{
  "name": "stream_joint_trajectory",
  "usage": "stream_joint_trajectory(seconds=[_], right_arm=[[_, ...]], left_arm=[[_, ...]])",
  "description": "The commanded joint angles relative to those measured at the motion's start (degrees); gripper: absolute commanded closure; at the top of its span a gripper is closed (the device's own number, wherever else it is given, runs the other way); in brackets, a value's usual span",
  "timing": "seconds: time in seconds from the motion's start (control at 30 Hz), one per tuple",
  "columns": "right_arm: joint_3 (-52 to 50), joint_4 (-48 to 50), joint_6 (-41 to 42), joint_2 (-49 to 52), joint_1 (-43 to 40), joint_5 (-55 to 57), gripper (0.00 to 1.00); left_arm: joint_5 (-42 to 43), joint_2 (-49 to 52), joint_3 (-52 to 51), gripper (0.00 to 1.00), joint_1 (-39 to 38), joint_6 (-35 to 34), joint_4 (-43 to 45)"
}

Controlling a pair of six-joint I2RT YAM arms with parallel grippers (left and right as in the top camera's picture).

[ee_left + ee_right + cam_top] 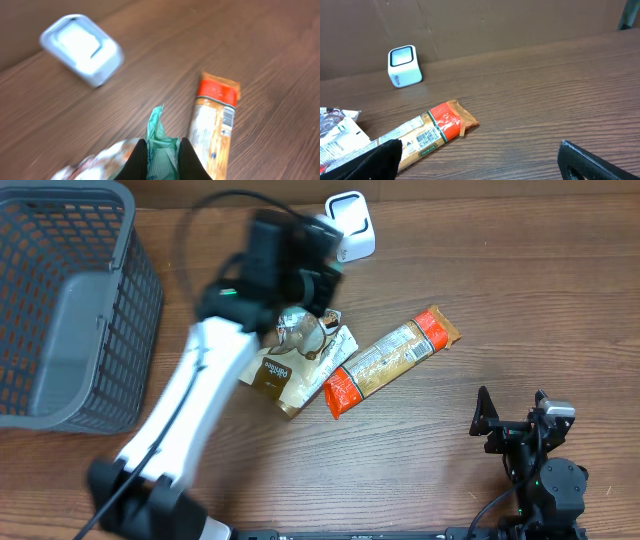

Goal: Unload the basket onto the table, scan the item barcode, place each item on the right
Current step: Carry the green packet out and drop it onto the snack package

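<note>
From above, the left gripper [300, 310] is clamped on a crinkly green packet [303, 332], held over a brown pouch [285, 380]. The white scanner [350, 225] sits just beyond, toward the far edge. At the left wrist, the packet sticks out lengthwise between narrow fingers [140, 160], with the scanner ahead and leftward (a barcode visible to the right). At the right wrist, the right gripper [477, 152] gapes wide, empty, well apart. The left arm is nearer. The wood table [500, 300] is bare around the scanner.
</note>
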Motion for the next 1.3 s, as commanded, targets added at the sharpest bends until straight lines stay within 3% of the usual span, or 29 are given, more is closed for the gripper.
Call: stream_joint_trajectory(seconds=[0.0,0.2,0.37,0.6,0.83,1.03,1.27], right_arm=[[0.39,-1.01,0.11,-0.5,-0.24,0.37,0.0],[0.39,-1.01,0.11,-0.5,-0.22,0.37,0.0],[0.39,-1.01,0.11,-0.5,-0.22,0.37,0.0],[0.39,-1.01,0.11,-0.5,-0.24,0.37,0.0],[0.39,-1.01,0.11,-0.5,-0.22,0.37,0.0],[0.39,-1.01,0.11,-0.5,-0.24,0.37,0.0],[0.39,-1.01,0.11,-0.5,-0.22,0.37,0.0]], left_arm=[[-1.22,5.95,0.07,0.96,-4.9,7.58,5.11],[-1.18,15.21,0.07,0.96,-9.94,15.63,14.16],[-1.16,20.55,0.07,0.96,-10.88,14.78,18.18],[-1.2,22.62,0.09,0.96,-10.88,10.69,16.55],[-0.87,22.34,0.61,0.96,-11.06,-0.2,14.1],[8.98,22.12,0.66,0.96,-11.39,-11.04,12.94],[9.14,22.12,0.66,0.96,-12.39,-24.24,8.31]])
